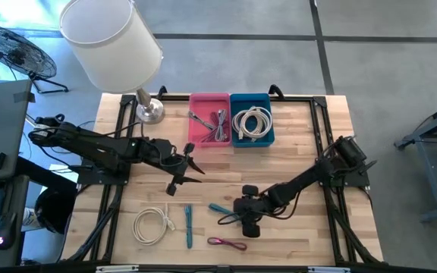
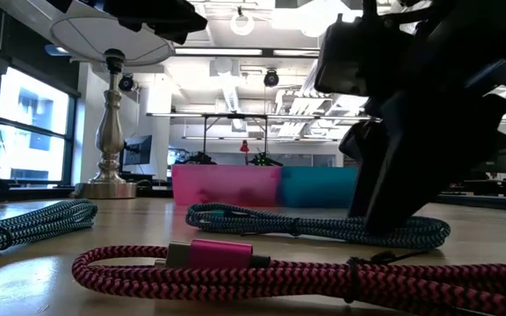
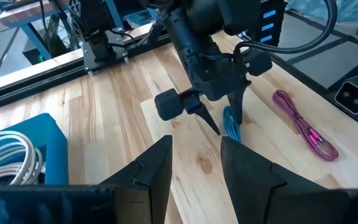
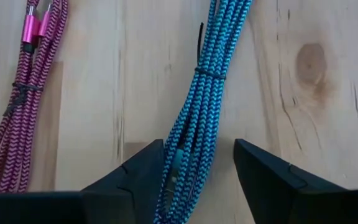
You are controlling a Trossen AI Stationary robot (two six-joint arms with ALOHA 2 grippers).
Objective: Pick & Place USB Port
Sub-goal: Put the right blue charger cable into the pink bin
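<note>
Overhead, on the wooden counter (image 1: pixel 302 144): blue braided cable (image 1: pixel 220 208) bundled beside the right claw (image 1: pixel 243 214), fingers apart and straddling it. Second blue cable (image 1: pixel 188 224), white coiled cable (image 1: pixel 152 225) and pink braided cable (image 1: pixel 227 243) lying near the front edge; four loose cables counted. Pink bin (image 1: pixel 209 119) with grey cables, touching blue bin (image 1: pixel 251 119) with white cable, at the far edge beside one lamp (image 1: pixel 112 38). Left claw (image 1: pixel 189 163) mid-counter, spread and empty.

At counter level: pink braided cable (image 2: pixel 262 268) with pink plug nearest; blue braided cable (image 2: pixel 323 224) behind, partly hidden by the dark arm.

From the left wrist: fingers (image 3: pixel 151 168) parted over bare wood; right arm beyond.

From the right wrist: blue braided cable (image 4: pixel 207 93), tied with a black band, running between open fingers (image 4: pixel 135 177).
</note>
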